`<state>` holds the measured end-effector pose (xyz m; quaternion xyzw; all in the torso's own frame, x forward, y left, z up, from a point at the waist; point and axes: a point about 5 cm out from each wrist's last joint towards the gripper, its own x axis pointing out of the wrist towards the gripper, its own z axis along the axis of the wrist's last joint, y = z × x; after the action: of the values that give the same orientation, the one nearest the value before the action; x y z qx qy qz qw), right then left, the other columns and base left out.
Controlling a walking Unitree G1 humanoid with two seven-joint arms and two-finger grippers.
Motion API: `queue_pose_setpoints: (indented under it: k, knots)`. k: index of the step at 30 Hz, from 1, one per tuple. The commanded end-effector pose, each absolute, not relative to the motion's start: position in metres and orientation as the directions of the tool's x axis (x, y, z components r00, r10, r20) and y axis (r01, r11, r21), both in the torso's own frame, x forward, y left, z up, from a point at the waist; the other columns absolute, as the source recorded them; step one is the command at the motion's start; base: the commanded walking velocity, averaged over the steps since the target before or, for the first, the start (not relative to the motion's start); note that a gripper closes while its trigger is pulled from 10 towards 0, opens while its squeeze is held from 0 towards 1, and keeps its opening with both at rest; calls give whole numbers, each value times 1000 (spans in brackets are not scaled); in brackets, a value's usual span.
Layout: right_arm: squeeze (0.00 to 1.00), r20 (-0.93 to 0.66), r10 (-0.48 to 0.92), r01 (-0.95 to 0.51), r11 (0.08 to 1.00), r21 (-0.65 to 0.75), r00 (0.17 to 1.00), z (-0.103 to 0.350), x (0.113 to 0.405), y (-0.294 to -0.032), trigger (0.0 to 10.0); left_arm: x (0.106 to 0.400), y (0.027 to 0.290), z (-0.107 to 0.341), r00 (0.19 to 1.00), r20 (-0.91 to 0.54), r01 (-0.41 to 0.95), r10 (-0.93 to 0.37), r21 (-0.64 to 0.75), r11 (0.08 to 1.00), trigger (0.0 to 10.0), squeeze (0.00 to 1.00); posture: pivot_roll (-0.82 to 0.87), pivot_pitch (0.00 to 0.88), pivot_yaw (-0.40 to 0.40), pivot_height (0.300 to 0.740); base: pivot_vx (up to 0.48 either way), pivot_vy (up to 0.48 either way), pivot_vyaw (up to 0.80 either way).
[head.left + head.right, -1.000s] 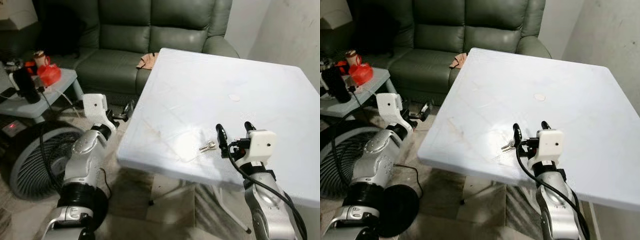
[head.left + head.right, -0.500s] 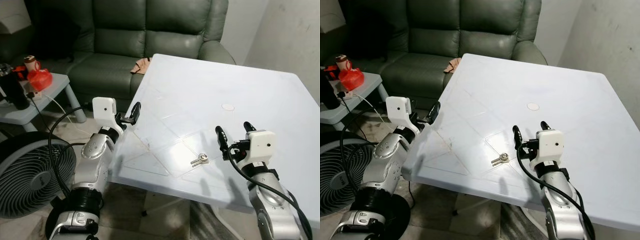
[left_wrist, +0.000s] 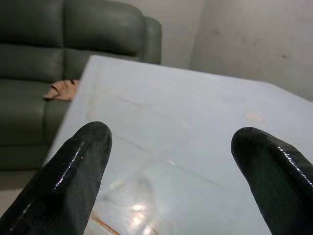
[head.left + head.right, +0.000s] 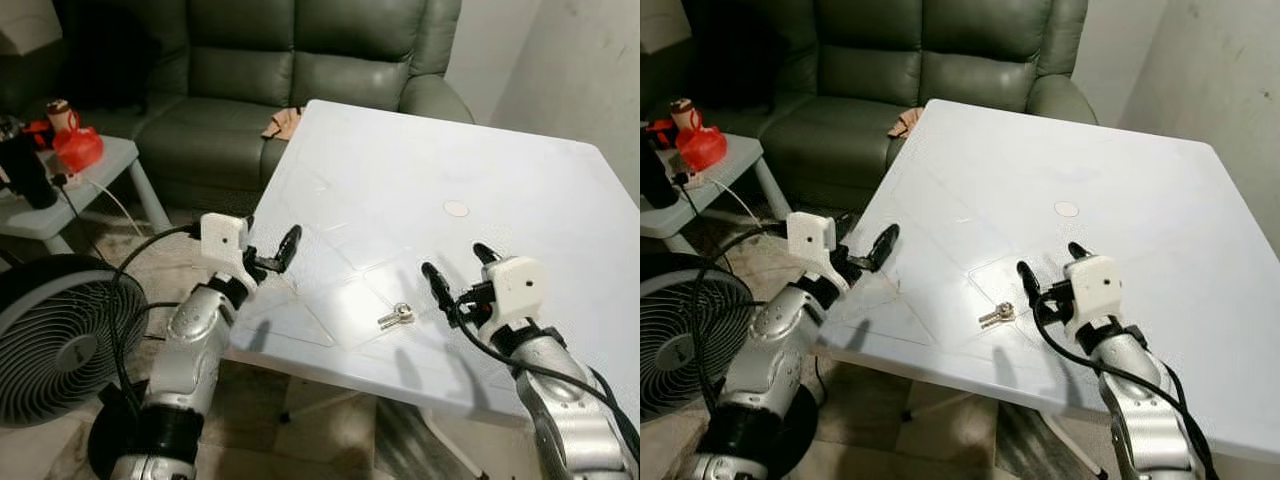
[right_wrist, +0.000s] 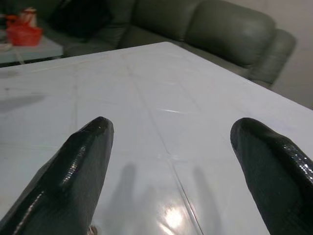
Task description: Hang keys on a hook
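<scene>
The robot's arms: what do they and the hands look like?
Both arms are silver metal with black joints and loose black cables. Each wrist carries a white box. The left hand and right hand each have two long glossy black fingers with rounded tips.

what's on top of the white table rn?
On the white table: the keys near the front edge and a small round disc farther back. The right gripper, open, hovers beside the keys. No hook in sight.
</scene>
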<state>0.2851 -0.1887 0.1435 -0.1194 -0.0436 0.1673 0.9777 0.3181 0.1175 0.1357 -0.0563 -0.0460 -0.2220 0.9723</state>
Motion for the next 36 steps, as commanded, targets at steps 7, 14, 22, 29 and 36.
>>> queue_pose_setpoints:
  k: [7,14,22,29,36]
  knots:
    - [0,8,410,-395,883,-253,912,146,296,-184,10000,294,96,127,854,74,520,-515,-61,852,10000,0,-41,143,-75,740,0,0,0]
    - [0,-68,533,-533,814,-230,843,138,291,-177,10000,279,83,126,817,62,576,-574,-37,816,10000,0,-43,167,-73,740,0,0,0]
    - [0,-135,570,-586,780,-221,810,128,281,-183,10000,279,82,130,807,65,590,-587,-36,807,10000,0,-54,166,-65,740,0,0,0]
    - [0,-153,575,-595,775,-214,804,127,279,-184,10000,283,80,134,803,72,595,-592,-35,803,10000,0,-61,161,-59,740,0,0,0]
    - [0,-149,613,-631,750,-199,776,131,278,-174,9137,283,79,136,800,74,599,-595,-34,800,10000,0,-60,160,-58,740,0,0,0]
